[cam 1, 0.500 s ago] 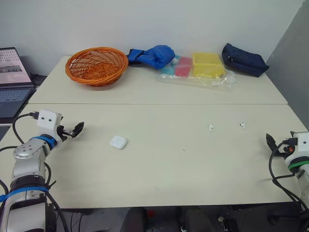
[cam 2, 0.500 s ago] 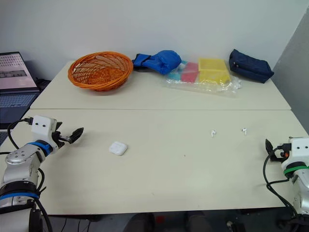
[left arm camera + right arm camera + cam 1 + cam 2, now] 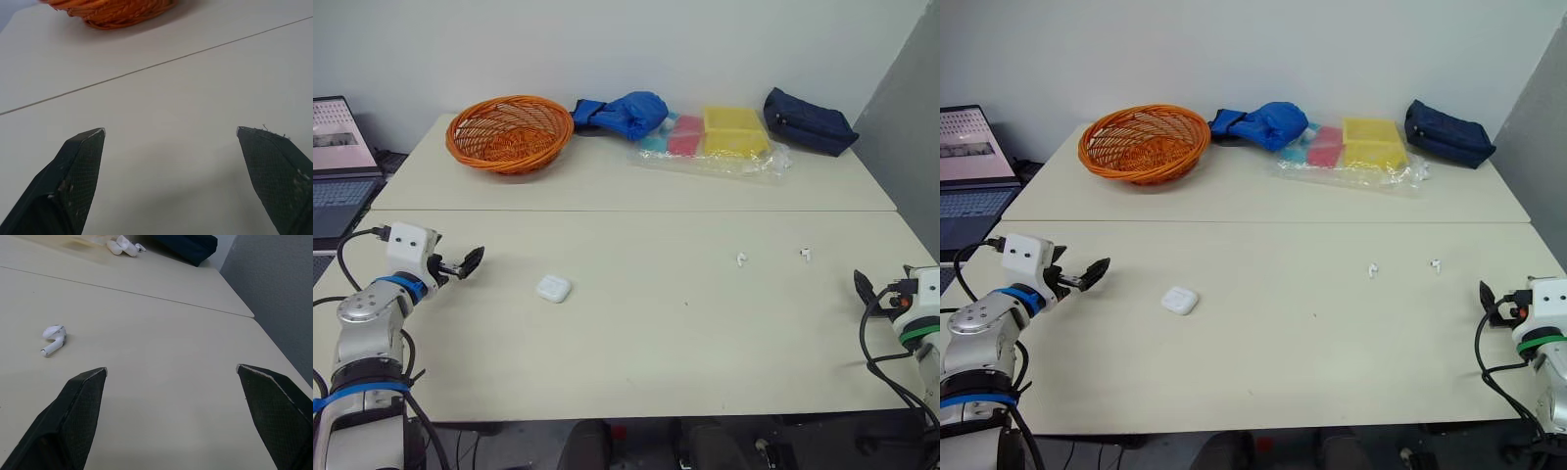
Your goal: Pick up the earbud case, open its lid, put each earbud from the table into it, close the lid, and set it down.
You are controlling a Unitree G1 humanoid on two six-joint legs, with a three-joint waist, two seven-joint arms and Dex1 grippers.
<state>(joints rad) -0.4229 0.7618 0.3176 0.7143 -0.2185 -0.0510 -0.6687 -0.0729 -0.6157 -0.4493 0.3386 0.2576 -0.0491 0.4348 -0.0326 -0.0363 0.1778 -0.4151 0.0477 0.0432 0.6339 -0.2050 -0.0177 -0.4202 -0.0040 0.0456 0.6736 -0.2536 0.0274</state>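
The earbud case (image 3: 553, 288), a small white rounded plastic box, lies flat on the pale cream table (image 3: 656, 362), in the left part of the near tabletop. Its lid appears to be closed and nothing touches it. Two small white plastic earbuds lie well apart from it to the right, the inner earbud (image 3: 741, 259) and the outer earbud (image 3: 805, 255), with bare table between them. The left gripper (image 3: 468, 262) is near the case on its left side, low over the table, with its two black fingers spread wide and empty. The right gripper (image 3: 171, 368) is at the right edge of the table, near the outer earbud, and its fingers are also wide apart and hold nothing. Far behind, an orange woven basket (image 3: 509, 132) stands on the back table. I judge that the first step, picking up the case, is not yet done. The next move calls for the left gripper to reach right, bring its fingers on both sides of the case and close gently, because the smooth shell may slip.
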